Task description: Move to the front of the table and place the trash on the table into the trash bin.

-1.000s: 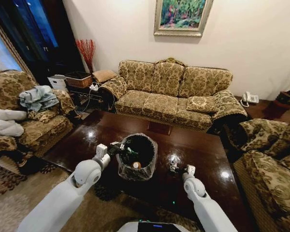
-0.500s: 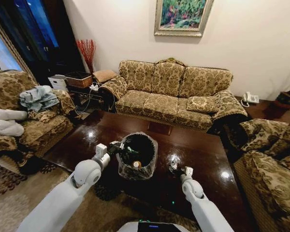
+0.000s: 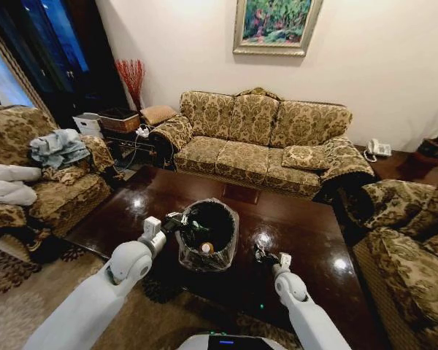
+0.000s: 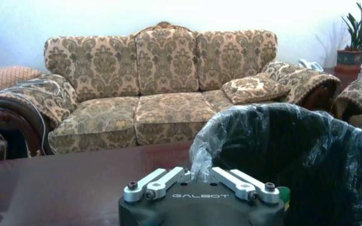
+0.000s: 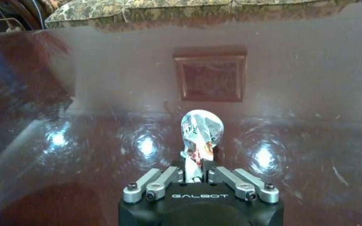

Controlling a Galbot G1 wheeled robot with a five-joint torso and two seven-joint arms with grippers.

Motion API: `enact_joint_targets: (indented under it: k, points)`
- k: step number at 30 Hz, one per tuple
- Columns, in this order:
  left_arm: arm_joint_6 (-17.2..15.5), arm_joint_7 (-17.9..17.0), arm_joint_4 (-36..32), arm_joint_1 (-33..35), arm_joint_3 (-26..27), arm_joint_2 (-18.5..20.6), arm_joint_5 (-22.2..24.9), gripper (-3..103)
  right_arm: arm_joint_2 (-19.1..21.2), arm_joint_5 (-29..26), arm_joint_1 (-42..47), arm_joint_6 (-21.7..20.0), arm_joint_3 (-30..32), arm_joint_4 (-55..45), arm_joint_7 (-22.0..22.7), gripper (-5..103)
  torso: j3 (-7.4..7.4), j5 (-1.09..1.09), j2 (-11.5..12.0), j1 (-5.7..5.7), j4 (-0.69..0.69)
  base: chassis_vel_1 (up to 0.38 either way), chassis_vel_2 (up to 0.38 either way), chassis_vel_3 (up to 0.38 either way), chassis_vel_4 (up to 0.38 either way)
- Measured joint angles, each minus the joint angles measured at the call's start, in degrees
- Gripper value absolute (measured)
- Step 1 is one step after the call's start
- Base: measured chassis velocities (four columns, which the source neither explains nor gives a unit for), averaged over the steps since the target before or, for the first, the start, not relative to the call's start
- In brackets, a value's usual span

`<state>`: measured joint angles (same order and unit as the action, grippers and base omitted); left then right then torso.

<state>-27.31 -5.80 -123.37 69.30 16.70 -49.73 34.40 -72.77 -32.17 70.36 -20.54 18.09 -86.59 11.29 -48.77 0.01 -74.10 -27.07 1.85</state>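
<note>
The black trash bin with its crinkly clear bag stands at the near side of the glossy dark table. My left gripper is at the bin's left rim, its fingers pinched shut on the bag's edge. An orange bottle and something green lie inside the bin. Right of the bin, my right gripper is shut on a crumpled plastic wrapper, held just above the table, near the square inlaid panel.
A patterned sofa stands beyond the table, with armchairs at the left and right. A side table with a basket is at the back left. A patterned rug lies by the table's near left corner.
My right arm has lowered slightly and its gripper has closed on the plastic wrapper. The left arm and bin have stayed put.
</note>
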Motion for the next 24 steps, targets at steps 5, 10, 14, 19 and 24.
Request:
enact_joint_targets:
  k: [5,10,14,19,24]
  points:
    - [0.0,0.0,-0.3,0.1,0.0,0.1,0.0,4,0.5,1.6,0.8,0.2,1.0,-1.8,0.0,15,-0.01,0.02,0.0,0.00,-0.01,0.000,0.000,0.000,0.000]
    - [0.2,0.0,-0.4,-0.1,-0.2,0.3,0.1,4,1.9,3.5,1.3,1.2,4.3,-7.9,-0.7,15,-0.01,-0.02,0.0,0.00,0.00,0.000,0.000,0.000,0.000]
    - [0.2,0.2,-0.2,-0.4,-0.6,0.7,0.4,4,3.1,3.7,2.0,2.4,5.9,-14.0,-1.2,15,-0.01,0.03,0.0,0.00,-0.01,0.000,0.000,0.000,0.000]
    - [0.1,0.6,1.3,-1.4,-2.2,1.4,2.3,4,9.5,0.7,1.7,3.5,9.7,-32.1,-4.5,15,0.00,0.00,0.0,0.00,0.00,0.000,0.000,0.000,0.000]
    - [0.0,1.5,1.6,-1.9,-2.9,2.3,7.1,4,17.5,-9.4,1.4,1.5,11.8,-43.7,-7.3,15,0.00,-0.03,0.0,-0.01,0.00,0.000,0.000,0.000,0.000]
